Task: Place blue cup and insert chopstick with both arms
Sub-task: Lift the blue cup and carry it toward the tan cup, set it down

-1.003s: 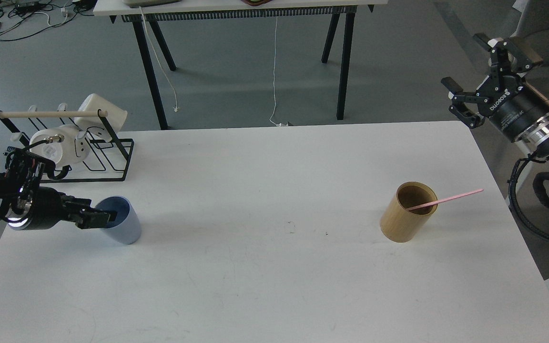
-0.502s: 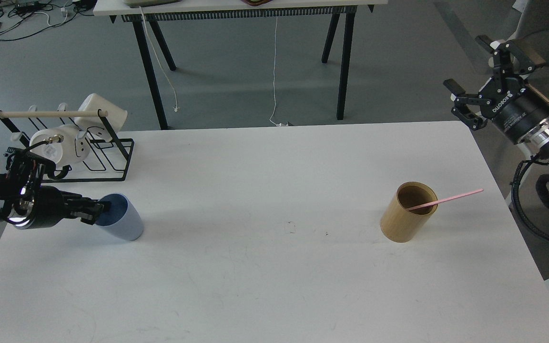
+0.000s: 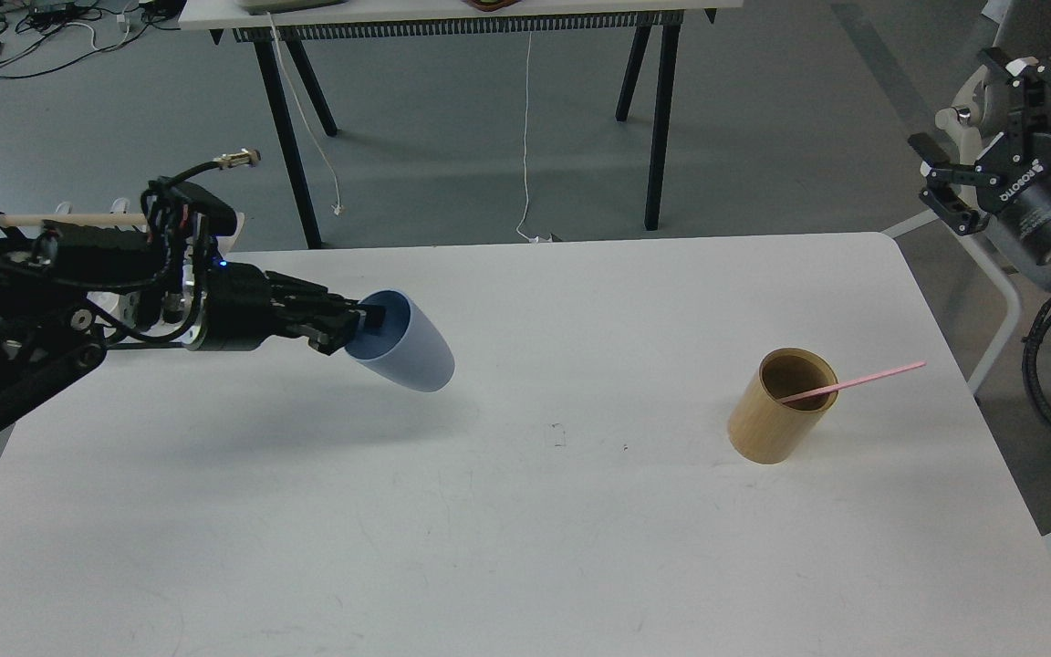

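My left gripper [image 3: 363, 327] is shut on the rim of the blue cup [image 3: 409, 350] and holds it tilted above the white table [image 3: 525, 547], left of the middle, mouth towards the arm. The pink chopstick [image 3: 854, 380] leans in the tan wooden cylinder [image 3: 776, 407] at the right of the table, its tip sticking out to the right. My right gripper [image 3: 982, 137] is open and empty, high beyond the table's far right corner.
A black wire rack with a pale wooden rod [image 3: 65, 220] stands at the far left, mostly hidden behind my left arm. A second table's black legs [image 3: 658, 119] stand on the grey floor behind.
My left gripper has lifted the blue cup off the table and carried it right and up. My right gripper has drawn back to the right.
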`<state>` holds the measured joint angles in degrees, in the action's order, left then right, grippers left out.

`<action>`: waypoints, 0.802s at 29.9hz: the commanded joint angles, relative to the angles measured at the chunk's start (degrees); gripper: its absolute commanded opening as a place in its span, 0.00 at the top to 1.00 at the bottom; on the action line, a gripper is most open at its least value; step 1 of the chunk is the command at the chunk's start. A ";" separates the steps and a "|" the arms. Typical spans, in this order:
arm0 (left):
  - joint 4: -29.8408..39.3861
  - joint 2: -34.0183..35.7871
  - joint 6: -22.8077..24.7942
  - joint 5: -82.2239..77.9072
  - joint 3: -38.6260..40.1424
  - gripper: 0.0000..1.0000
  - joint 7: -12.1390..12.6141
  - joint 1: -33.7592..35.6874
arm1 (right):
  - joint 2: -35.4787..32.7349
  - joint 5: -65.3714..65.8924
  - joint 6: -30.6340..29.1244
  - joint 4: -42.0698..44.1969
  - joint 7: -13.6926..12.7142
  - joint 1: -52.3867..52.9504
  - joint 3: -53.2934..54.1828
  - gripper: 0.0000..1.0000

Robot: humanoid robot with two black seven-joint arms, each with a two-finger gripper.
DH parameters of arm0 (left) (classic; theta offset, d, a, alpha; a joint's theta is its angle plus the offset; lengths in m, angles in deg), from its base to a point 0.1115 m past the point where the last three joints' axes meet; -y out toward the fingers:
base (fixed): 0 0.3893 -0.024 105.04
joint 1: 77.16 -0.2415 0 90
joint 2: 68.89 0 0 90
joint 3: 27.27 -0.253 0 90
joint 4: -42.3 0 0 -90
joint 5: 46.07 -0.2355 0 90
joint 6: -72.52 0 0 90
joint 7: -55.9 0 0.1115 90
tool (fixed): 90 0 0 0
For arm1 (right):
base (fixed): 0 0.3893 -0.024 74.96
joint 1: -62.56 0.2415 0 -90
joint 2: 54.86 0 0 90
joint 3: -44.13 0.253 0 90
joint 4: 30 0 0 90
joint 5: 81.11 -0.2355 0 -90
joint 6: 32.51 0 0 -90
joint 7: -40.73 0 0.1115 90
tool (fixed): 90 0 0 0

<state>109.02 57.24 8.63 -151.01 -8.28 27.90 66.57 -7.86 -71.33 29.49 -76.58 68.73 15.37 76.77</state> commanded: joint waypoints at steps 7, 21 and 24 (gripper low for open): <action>-8.88 -17.58 0.44 -9.56 -4.92 1.00 0.00 2.87 | 0.11 -0.03 0.00 2.02 0.00 -0.02 0.58 0.03; -18.82 -28.14 0.18 -20.05 -4.92 1.00 0.00 0.32 | 0.02 -0.03 0.00 2.02 0.00 -0.02 0.58 0.03; -18.91 -28.14 0.18 -20.05 -4.92 1.00 0.00 0.14 | 0.11 -0.03 0.00 2.02 0.00 -0.02 0.58 0.03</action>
<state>90.40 29.21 8.81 -171.05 -13.23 27.90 66.88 -7.82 -71.36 29.49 -74.53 68.73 15.36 77.36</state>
